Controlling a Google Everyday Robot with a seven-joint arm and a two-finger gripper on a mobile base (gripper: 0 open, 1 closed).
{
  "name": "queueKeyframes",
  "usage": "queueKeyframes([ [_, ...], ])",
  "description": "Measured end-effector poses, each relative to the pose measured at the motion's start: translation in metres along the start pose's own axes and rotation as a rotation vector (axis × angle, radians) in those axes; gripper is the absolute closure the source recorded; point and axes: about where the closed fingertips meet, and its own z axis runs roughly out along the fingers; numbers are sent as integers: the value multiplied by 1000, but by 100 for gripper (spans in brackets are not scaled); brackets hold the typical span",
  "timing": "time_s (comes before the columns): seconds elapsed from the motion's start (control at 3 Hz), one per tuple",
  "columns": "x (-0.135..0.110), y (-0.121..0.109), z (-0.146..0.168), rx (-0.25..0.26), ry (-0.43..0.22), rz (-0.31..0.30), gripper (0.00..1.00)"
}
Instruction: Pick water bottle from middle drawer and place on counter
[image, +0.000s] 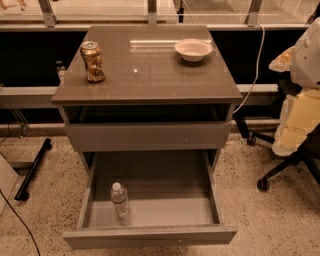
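The water bottle (120, 200) is a small clear bottle with a white cap. It stands upright in the front left part of the open middle drawer (150, 235), which is pulled far out toward me. The counter (150, 75) is the glossy grey-brown top of the cabinet, above the drawer. The gripper is in view at the right edge. A white rounded shape (309, 52) at the right edge may be part of my arm.
A dented gold-brown can (92, 61) stands at the counter's left. A white bowl (193, 49) sits at its back right. The shorter drawer front (147, 136) above the open drawer is nearly closed. An office chair (290, 145) stands at the right.
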Motion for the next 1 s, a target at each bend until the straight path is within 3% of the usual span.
queueKeyframes([
  [0.33, 0, 0, 0, 1, -1, 0, 0],
  [1.0, -20, 14, 29, -36, -131, 30, 0],
])
